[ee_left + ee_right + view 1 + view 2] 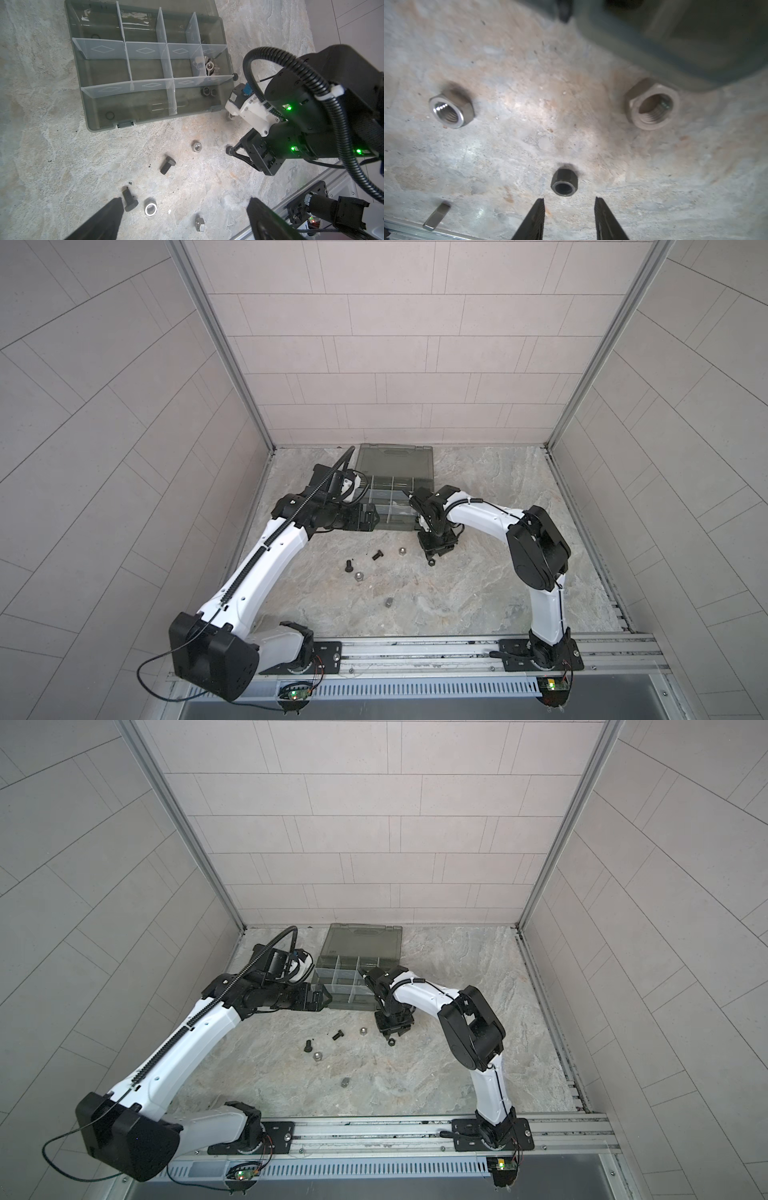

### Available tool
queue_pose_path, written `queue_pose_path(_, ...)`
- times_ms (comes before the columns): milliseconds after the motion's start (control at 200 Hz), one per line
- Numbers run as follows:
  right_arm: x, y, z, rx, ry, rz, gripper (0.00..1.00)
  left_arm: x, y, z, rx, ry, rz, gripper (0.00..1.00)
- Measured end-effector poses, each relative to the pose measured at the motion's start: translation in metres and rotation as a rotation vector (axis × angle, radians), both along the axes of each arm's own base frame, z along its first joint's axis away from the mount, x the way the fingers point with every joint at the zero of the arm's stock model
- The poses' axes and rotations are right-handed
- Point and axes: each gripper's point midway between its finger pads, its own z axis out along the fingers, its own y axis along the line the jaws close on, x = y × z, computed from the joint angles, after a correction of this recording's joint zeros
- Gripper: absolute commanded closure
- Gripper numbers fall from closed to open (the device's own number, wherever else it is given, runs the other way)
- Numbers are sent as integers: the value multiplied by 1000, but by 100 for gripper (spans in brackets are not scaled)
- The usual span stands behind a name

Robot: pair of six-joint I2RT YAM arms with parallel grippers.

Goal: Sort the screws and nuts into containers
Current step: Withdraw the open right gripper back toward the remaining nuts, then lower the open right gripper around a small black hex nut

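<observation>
The containers are cells of a grey-green organizer case (pixel 395 526) (pixel 353 1002) (pixel 104 70), lid open. One cell holds silver nuts (pixel 209 66), another black nuts (pixel 208 91). Two black screws (pixel 377 554) (pixel 348 565) (pixel 168 165) (pixel 129 199) lie on the table before it, among silver nuts (pixel 401 550) (pixel 358 576) (pixel 196 146) (pixel 150 206). A black nut (pixel 563 184) (pixel 432 562) sits just beyond the tips of my right gripper (pixel 569 199) (pixel 431 556), which is open and empty. My left gripper (pixel 185 200) (pixel 328 998) hangs wide open by the case's front left.
A silver nut (pixel 389 602) (pixel 200 224) lies nearer the front rail (pixel 415 649). Another silver nut (pixel 653 104) rests by the case's corner (pixel 675 62). The lid (pixel 395 462) lies flat toward the back wall. Side walls close in the table.
</observation>
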Motion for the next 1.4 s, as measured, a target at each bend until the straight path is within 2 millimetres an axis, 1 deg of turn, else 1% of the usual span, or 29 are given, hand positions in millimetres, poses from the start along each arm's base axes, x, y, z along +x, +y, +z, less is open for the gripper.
queue_pose_path(220, -7, 6, -8, 14, 9, 3, 59, -6, 2, -1, 1, 4, 3, 0)
queue_pose_path(560, -5, 10, -10, 25, -1, 1, 63, -11, 5, 0, 4, 3, 9, 0)
queue_pose_path(1121, -5, 8, -13, 18, -1, -2, 63, -12, 6, -2, 10, 12, 12, 0)
queue_pose_path(1401, -4, 3, -15, -9, -9, 5, 62, -10, 6, -7, 18, 29, 9, 0)
